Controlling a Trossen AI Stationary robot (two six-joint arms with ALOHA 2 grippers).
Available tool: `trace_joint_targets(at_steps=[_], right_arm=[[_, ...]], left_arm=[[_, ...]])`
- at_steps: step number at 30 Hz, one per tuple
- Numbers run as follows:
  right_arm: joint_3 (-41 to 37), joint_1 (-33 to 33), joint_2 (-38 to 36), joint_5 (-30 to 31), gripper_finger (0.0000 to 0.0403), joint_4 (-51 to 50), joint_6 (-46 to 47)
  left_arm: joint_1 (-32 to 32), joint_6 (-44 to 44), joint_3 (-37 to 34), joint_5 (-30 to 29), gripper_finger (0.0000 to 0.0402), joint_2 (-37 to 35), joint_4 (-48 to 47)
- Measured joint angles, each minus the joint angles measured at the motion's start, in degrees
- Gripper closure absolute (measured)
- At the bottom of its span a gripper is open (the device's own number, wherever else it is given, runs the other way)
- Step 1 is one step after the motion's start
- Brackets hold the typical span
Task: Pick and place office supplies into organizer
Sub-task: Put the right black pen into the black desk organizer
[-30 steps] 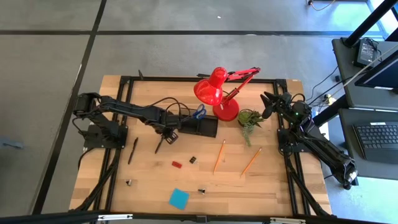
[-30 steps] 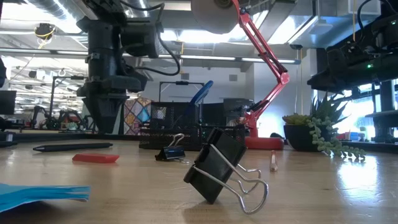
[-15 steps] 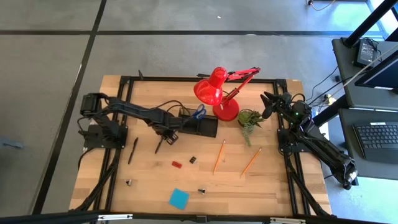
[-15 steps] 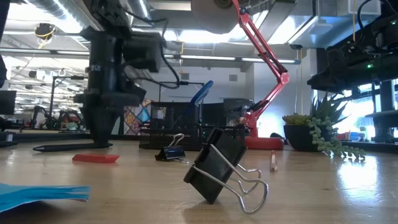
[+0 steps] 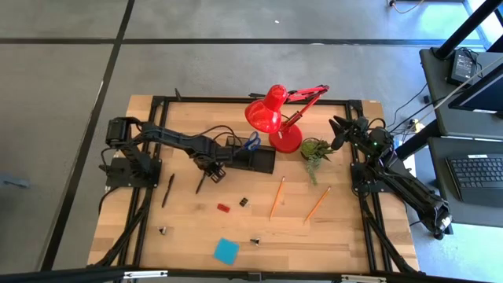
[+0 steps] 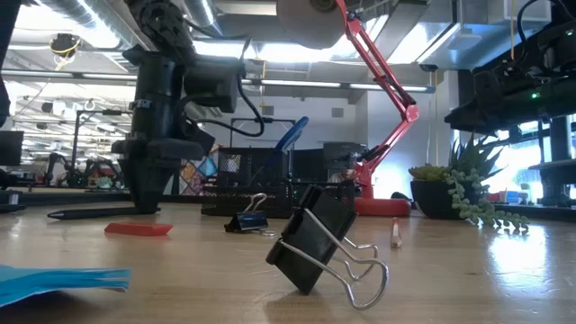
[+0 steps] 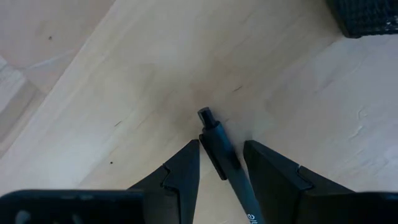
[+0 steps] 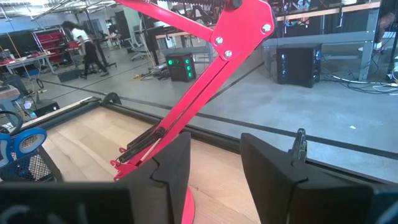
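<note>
A dark pen point(image 7: 225, 163) is lying flat on the wooden table point(image 5: 346, 228), just beside the black organizer point(image 5: 250, 159), and the left gripper point(image 7: 221, 167) is straddling it with its 2 fingers apart, 1 on each side, not yet squeezing. The organizer is already holding the blue-handled scissors point(image 5: 251, 142) upright. A second pen point(image 5: 167, 189), 2 orange pencils point(image 5: 277, 196), a red eraser point(image 5: 223, 208), a blue sticky-note pad point(image 5: 225, 251) and black clips point(image 6: 315, 238) are lying scattered, well apart from the tray. The pen is sitting at a slant between the fingers, so a closing pinch risks rolling it out or catching only its clip, and a lift could then be tilting or dropping it. The right gripper point(image 8: 214, 163) is waiting, fingers apart, near the red lamp point(image 5: 271, 116) and the potted plant point(image 5: 316, 149). The organizer's compartments are hard to make out, and part of the pen's barrel is hidden beneath the gripper.
</note>
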Motion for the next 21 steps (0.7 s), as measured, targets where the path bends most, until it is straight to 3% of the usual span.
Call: trace_joint_targets(at_steps=[14,21], right_arm=[[0.0,0.0,-0.01,-0.02,0.0258,0.0,-0.02],[0.0,0.0,-0.01,-0.01,0.0258,0.0,0.0]], left_arm=[[-0.07,3.46,0.06,-0.24,0.0352,0.04,0.58],[-0.11,9.47,1.93,-0.02,0.0362,-0.92,-0.9]])
